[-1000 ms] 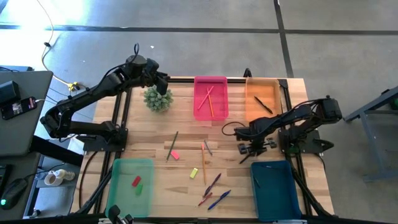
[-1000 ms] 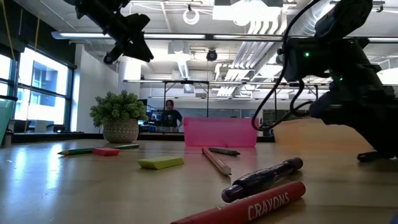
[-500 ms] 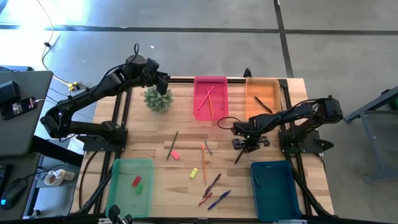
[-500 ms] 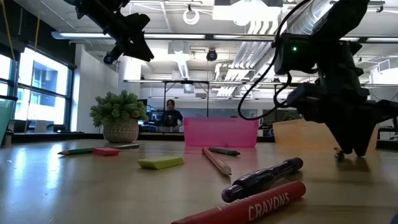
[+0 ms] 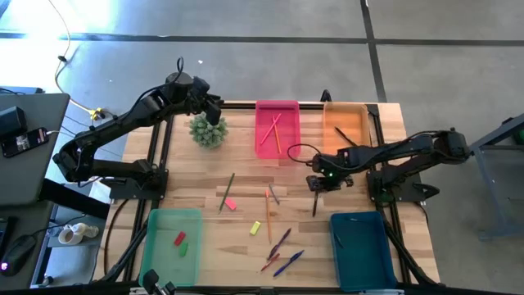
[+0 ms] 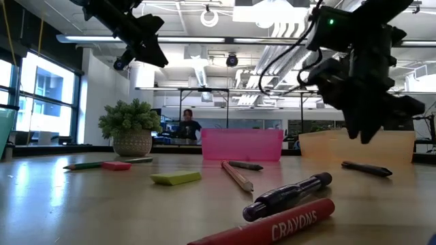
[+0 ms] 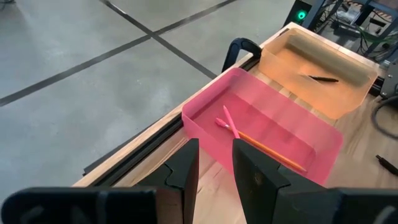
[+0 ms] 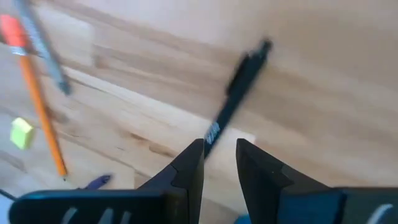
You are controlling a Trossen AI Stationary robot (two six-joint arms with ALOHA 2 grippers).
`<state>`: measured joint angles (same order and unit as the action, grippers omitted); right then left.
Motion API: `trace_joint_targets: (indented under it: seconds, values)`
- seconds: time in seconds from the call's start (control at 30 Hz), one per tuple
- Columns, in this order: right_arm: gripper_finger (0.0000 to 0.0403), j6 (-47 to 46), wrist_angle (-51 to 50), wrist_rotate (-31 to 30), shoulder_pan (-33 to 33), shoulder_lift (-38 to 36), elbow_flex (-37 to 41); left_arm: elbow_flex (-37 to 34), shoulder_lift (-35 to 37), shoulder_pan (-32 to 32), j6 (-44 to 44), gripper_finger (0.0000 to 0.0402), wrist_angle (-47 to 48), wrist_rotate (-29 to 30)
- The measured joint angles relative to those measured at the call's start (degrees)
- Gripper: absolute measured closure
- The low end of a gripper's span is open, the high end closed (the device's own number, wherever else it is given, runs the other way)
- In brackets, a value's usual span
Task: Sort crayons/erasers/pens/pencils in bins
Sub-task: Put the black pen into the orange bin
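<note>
A black pen (image 5: 315, 203) lies flat on the wood between the orange bin (image 5: 345, 129) and the teal bin (image 5: 360, 250). My right gripper (image 5: 319, 182) hangs just above the pen's far end (image 8: 239, 93), pointing steeply down. Its fingers stand narrowly apart with nothing between them (image 8: 219, 146). In the low view the right gripper (image 6: 361, 136) is clear of the pen (image 6: 366, 168). My left gripper (image 7: 216, 146) waits high at the far left near the plant (image 5: 208, 129), fingers narrowly apart and empty. Pencils lie in the pink bin (image 5: 277, 129), erasers in the green bin (image 5: 172, 246).
Loose on the table's middle lie a green pencil (image 5: 227, 191), a pink eraser (image 5: 230, 205), a yellow eraser (image 5: 255, 228), an orange pencil (image 5: 268, 215), a grey pen (image 5: 273, 195), and purple and blue sticks plus a red crayon (image 5: 281, 250) near the front edge.
My right gripper has risen off the table and drawn a little toward the far and left edges, tipping steeper downward. The black pen stays lying on the wood. My left arm has kept still.
</note>
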<state>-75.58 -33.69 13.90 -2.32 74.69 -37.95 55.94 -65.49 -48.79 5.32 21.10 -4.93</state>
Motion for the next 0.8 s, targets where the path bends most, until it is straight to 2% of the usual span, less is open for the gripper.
trace_joint_targets:
  seconds: [0.13, 0.3, 0.47, 0.7, 0.8]
  values:
    - [0.0316, 9.2, 1.4, -4.6, -0.5, -2.5, 0.0, 0.0, 0.0, 0.1, 0.4, 0.0316, 0.1, 0.0]
    - [0.0316, 27.5, 1.1, -4.8, -3.0, -3.9, -0.8, 0.0, 0.0, 0.6, 5.4, 0.0316, 2.5, -0.9]
    - [0.0316, 46.6, 0.6, -5.1, -5.1, -3.9, -4.5, 0.0, 0.0, 2.3, 8.5, 0.0316, 8.7, -3.2]
    - [0.0316, 73.1, -2.8, -5.5, -5.7, -3.9, -7.6, 0.0, 0.0, 8.8, 13.2, 0.0316, 16.1, -3.2]
    - [0.0312, 81.5, -4.4, -5.5, -5.7, -3.7, -7.7, 0.0, 0.0, 12.9, 16.7, 0.0316, 17.5, -3.2]
